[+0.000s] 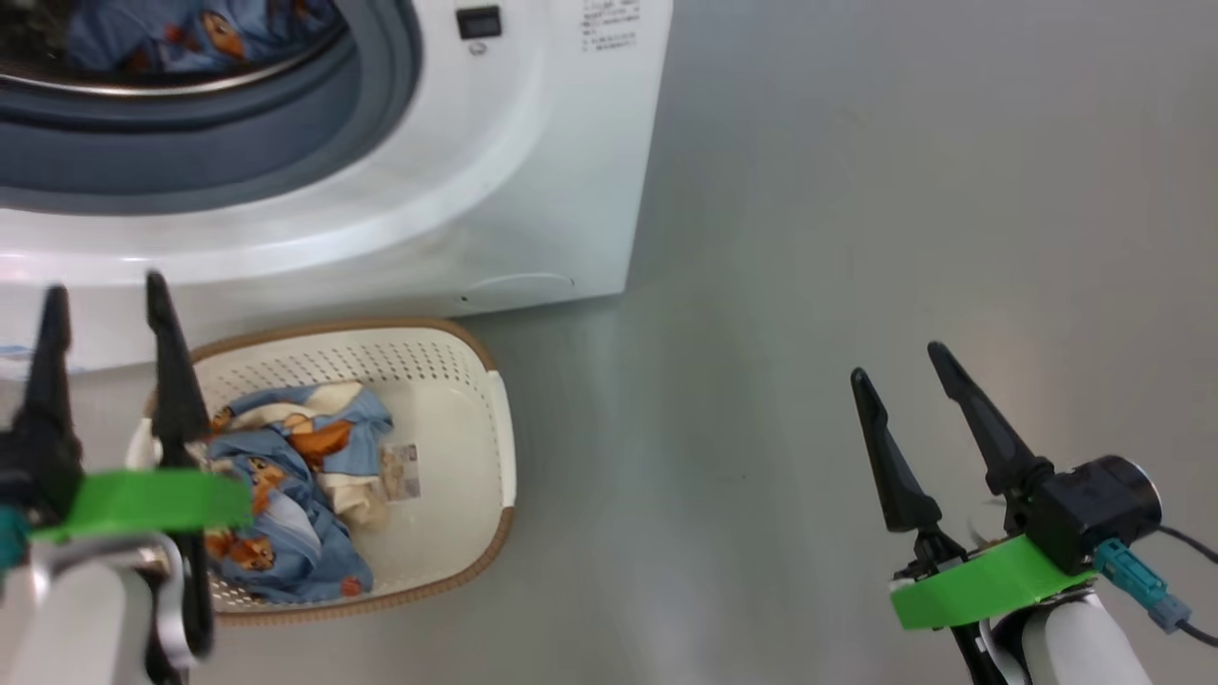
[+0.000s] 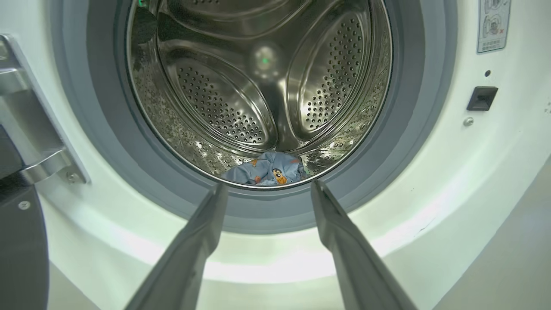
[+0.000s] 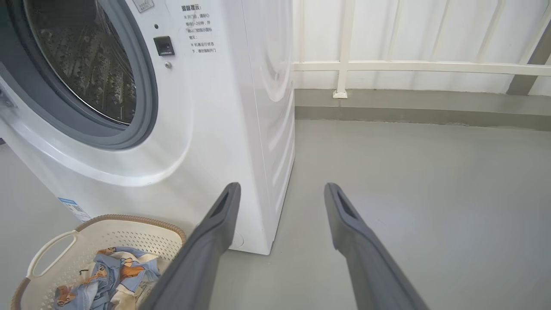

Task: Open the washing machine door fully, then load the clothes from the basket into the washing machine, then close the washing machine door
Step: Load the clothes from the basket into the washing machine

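Left end effector (image 1: 105, 283): spread wide, nothing held, fingers directed at the open drum (image 2: 215, 107); it is seen over the left end of the basket (image 1: 457, 419). The basket is set on the floor (image 1: 856, 190) just before the washing machine (image 1: 533, 190), with its long axis along the machine front. The clothes (image 1: 285, 476) are heaped in its left half beside a paper label (image 1: 400, 473) whose print is illegible. A further blue piece (image 2: 267, 170) is found low in the drum. A Chinese notice (image 3: 200, 28) is too small to be read. Right end effector (image 1: 898, 362): wide open, empty, well apart to the right.
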Motion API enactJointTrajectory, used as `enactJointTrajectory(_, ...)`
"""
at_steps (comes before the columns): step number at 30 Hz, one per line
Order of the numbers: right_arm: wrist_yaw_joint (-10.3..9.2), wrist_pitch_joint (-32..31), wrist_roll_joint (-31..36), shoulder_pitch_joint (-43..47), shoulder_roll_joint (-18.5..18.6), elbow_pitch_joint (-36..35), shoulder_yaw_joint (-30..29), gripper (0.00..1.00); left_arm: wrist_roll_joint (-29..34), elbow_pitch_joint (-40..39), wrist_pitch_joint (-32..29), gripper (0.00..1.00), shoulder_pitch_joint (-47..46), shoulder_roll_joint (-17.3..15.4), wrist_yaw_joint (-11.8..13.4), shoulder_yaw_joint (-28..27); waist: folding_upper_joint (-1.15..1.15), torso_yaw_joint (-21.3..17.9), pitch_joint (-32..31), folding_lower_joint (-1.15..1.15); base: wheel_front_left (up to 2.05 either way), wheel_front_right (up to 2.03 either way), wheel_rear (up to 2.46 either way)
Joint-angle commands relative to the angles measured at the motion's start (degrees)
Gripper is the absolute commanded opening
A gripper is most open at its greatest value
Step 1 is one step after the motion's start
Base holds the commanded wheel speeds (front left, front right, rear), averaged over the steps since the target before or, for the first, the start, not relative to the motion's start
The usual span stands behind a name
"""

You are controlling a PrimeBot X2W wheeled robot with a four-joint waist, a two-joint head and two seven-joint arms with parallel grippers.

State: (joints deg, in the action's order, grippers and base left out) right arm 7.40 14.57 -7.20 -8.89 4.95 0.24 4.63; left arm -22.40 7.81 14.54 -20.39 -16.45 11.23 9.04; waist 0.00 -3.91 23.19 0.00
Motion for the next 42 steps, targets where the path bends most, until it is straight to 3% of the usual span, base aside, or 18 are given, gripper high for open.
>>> enactJointTrajectory(1,0.09,0.42,0.23,1.59,0.41,-0.93,1.26,1.00,1.03,-3.02,0.44,1.00,2.72,-1.23,0.81,-1.90,0.00,2.33,-4.26,0.00,0.00,0.00,0.00)
enactJointTrajectory(12,0.09,-0.79,1.31,6.79,0.42,-0.45,0.77,1.00,1.70,-7.90,0.45,1.00,18.07,1.53,1.27,0.05,0.00,4.33,-13.77,0.00,0.00,0.00,0.00)
enactJointTrajectory(19,0.09,-2.22,1.93,10.28,0.05,-1.79,0.21,1.00,1.47,-8.96,0.45,1.00,23.61,1.19,0.80,1.00,0.00,5.28,-18.18,0.00,0.00,0.00,0.00)
enactJointTrajectory(42,0.09,-4.95,3.15,16.55,-1.28,-6.47,-0.77,1.00,0.24,-9.12,-0.32,1.00,28.31,1.18,-0.37,3.71,0.00,5.37,-24.48,0.00,0.00,0.00,0.00)
